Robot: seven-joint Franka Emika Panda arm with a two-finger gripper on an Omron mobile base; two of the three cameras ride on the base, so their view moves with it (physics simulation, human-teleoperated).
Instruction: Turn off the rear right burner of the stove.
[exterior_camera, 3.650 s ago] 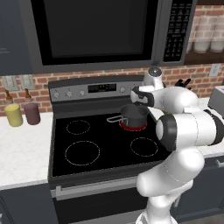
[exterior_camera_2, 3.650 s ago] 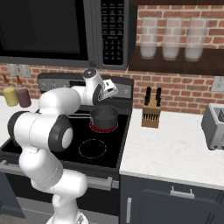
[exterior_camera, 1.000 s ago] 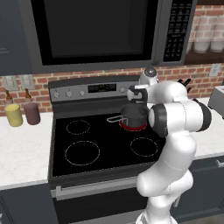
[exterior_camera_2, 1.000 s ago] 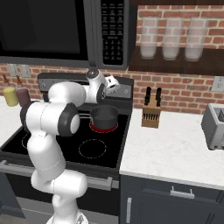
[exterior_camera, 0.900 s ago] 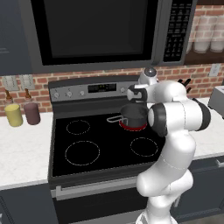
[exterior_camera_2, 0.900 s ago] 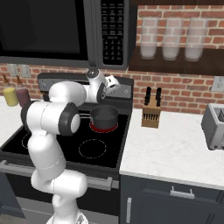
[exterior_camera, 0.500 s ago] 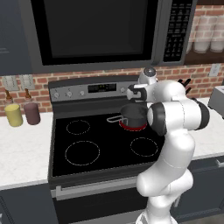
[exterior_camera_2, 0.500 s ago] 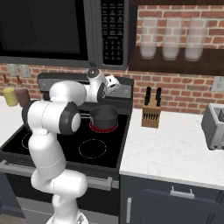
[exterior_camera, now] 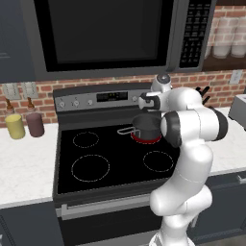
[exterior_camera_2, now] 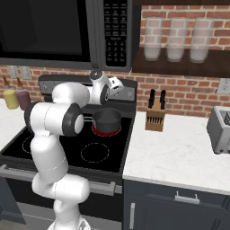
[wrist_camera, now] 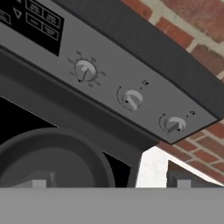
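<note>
Rear right burner [exterior_camera: 147,138] of the stove [exterior_camera: 103,158]: you'll find it at the back right of the black glass top, glowing red in a ring around the base of the dark saucepan [exterior_camera: 144,128] that sits on it. You can see the same red ring from the right base view, under the pan near the counter edge. Above the stove hangs the big black microwave [exterior_camera: 103,36]. Behind the glass, the steel control panel [exterior_camera: 101,98] runs along the brick wall; your arm reaches over the pan with the gripper [exterior_camera: 144,102] held close in front of the panel's right end. Its jaws stand spread wide, with nothing between them. Through the hand view you look at three round knobs in a row, the middle knob [wrist_camera: 132,99] roughly ahead, and the fingertips [wrist_camera: 40,183] show at the bottom edge, apart from the panel.
</note>
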